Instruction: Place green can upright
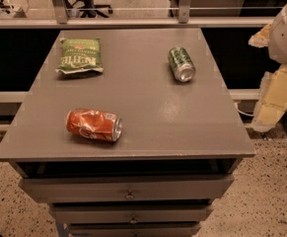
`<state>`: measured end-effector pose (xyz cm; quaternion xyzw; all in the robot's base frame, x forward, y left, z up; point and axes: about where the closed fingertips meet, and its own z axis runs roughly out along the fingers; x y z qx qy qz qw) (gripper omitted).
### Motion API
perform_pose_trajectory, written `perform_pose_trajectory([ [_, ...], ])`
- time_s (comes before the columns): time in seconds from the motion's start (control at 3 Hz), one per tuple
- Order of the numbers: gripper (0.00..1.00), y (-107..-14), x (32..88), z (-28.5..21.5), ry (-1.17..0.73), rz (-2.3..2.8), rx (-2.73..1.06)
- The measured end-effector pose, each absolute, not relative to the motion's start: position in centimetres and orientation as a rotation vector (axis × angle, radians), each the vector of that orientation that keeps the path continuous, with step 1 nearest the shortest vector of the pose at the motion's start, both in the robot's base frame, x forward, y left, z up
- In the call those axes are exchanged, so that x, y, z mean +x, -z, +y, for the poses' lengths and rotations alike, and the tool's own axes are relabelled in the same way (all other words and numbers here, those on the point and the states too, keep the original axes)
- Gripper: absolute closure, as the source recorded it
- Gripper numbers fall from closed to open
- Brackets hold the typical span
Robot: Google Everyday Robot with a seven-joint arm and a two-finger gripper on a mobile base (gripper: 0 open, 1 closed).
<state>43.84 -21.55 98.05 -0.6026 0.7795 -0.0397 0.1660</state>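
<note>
The green can (181, 63) lies on its side on the grey table top (148, 107), at the far right, with its silver top facing the front. My arm is at the right edge of the view, off the table's right side. My gripper (273, 100) hangs there as pale yellowish parts, well to the right of the can and not touching it.
A flat green chip bag (80, 55) lies at the far left. A crushed orange-red can (94, 125) lies on its side at the front left. The table has drawers (128, 189) below its front edge. A railing runs behind the table.
</note>
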Motion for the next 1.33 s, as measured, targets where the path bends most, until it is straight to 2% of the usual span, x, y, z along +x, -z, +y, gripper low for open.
perform_pose_trajectory([
  [0.33, 0.0, -98.1, 43.8, -21.5, 0.113, 2.22, -1.716],
  [0.67, 0.0, -96.8, 47.6, -21.0, 0.063, 2.224, -1.676],
  [1.33, 0.0, -92.2, 61.3, -20.1, -0.157, 2.385, -1.329],
])
